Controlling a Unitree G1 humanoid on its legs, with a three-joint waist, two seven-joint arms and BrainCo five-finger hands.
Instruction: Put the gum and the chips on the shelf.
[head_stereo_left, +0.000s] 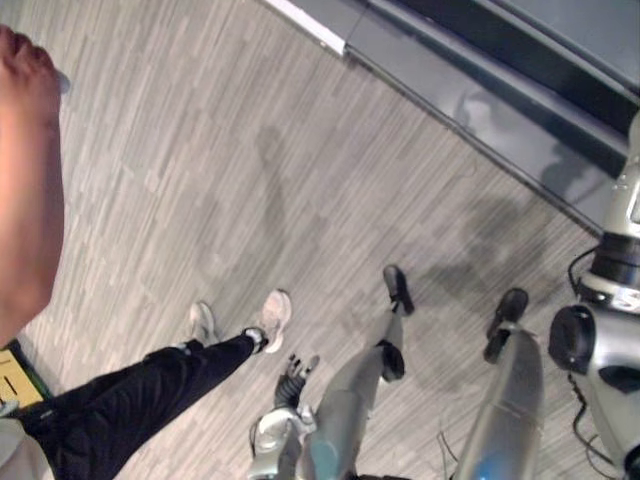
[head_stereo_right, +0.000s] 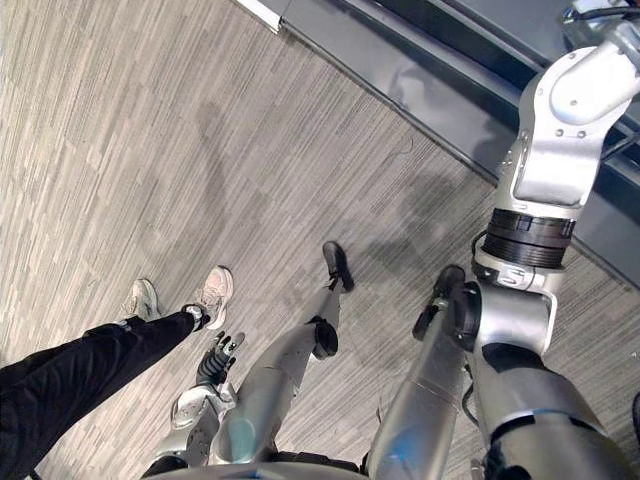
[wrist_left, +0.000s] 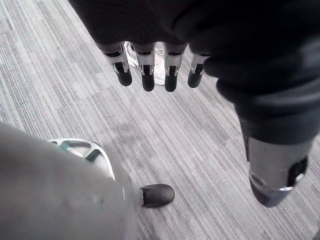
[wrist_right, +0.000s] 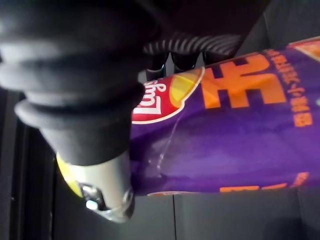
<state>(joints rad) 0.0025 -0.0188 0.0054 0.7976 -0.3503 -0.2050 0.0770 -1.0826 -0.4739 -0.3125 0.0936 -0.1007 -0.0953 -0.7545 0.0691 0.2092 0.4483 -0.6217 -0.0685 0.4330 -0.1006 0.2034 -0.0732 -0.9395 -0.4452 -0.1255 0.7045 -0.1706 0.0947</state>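
Clamped in the right hand: the chips, a purple pack with orange print and a red-and-yellow badge. Long axis running crosswise to the fingers, at right angles to them. Cannot tell which end points where: one end hidden behind the dark ribbed cover, the other running out past the picture's edge. Pinched from two sides, dark fingers curled over one long side of the pack, thumb pressed against the opposite long side near the badge. Touching the pack on both sides, with most of its length sticking out beyond the grip. Held in the air against dark grey panels, resting on nothing.

Raised high on the robot's right in the right eye view, the right arm reaching up past the picture's top edge.

Hanging low over the grey striped floor: the left hand. Fingers straight, side by side with small gaps, pointing down at the floor and holding nothing; thumb well apart from them.

Standing on the floor just beside the left hand: a person in black trousers and pale shoes. Close to the camera on the robot's left, a bare arm.

Along the floor's far edge, a dark grey unit.
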